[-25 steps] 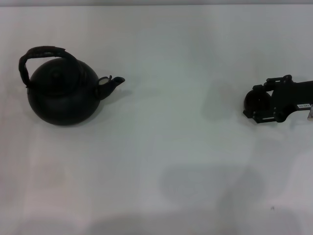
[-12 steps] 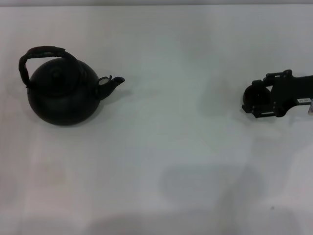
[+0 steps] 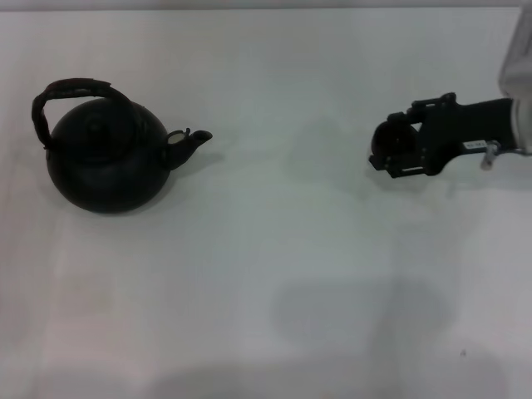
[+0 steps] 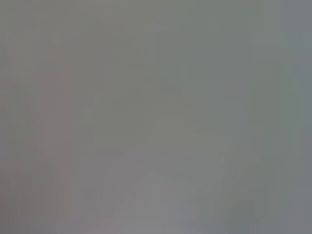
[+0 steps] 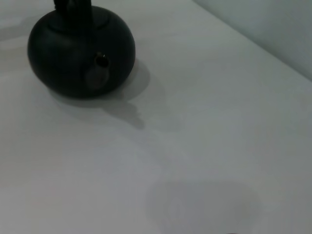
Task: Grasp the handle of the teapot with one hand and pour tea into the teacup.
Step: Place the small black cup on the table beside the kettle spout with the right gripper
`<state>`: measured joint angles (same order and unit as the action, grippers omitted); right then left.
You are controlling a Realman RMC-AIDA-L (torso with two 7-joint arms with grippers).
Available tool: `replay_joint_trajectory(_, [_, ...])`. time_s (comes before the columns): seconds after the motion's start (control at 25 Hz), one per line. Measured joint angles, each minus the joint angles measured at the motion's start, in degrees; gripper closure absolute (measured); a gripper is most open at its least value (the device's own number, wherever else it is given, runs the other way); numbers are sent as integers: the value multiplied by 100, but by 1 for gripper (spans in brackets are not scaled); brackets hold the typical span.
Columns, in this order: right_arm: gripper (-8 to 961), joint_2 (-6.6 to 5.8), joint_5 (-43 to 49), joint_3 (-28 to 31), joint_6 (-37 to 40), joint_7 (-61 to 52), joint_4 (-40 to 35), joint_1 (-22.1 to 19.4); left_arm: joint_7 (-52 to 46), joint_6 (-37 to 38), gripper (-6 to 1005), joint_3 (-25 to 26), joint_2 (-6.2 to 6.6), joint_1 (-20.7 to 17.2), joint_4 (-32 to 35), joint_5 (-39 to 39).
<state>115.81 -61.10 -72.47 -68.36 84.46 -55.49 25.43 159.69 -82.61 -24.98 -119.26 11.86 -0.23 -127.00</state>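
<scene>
The black teapot (image 3: 104, 166) stands at the table's left with its spout (image 3: 195, 140) pointing right. Its wrapped handle (image 3: 75, 87) arches over the lid, and nothing touches it. My right gripper (image 3: 397, 155) reaches in from the right edge, far from the pot, shut around the small black teacup (image 3: 387, 146), which it holds off the table. In the right wrist view the teapot (image 5: 80, 53) sits far off, spout (image 5: 100, 68) toward the camera. My left gripper is out of view, and the left wrist view shows only a blank grey surface.
The white table (image 3: 274, 266) stretches bare between the teapot and the right gripper. A pale wall (image 5: 273, 29) rises behind the table's far edge in the right wrist view.
My right gripper has moved left and slightly farther back with the teacup in it, closing some of the gap to the teapot. The teapot has not moved.
</scene>
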Motion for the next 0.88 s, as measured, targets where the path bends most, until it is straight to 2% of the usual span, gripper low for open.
replay_joint_trajectory(0.2, [202,3,-128,-715,514,-271,-133,58,0,6,259,-7,-1,2,-4,0])
replay_joint_trajectory(0.4, [198,4,-207,-1185,721,-405,-116,178,0,9,259,-7,-1,17,-4,0])
replay_joint_trajectory(0.88, [188,4,-245,-1752,1036,-569,-78,185,0,9,258,-7,15,89,-4,0])
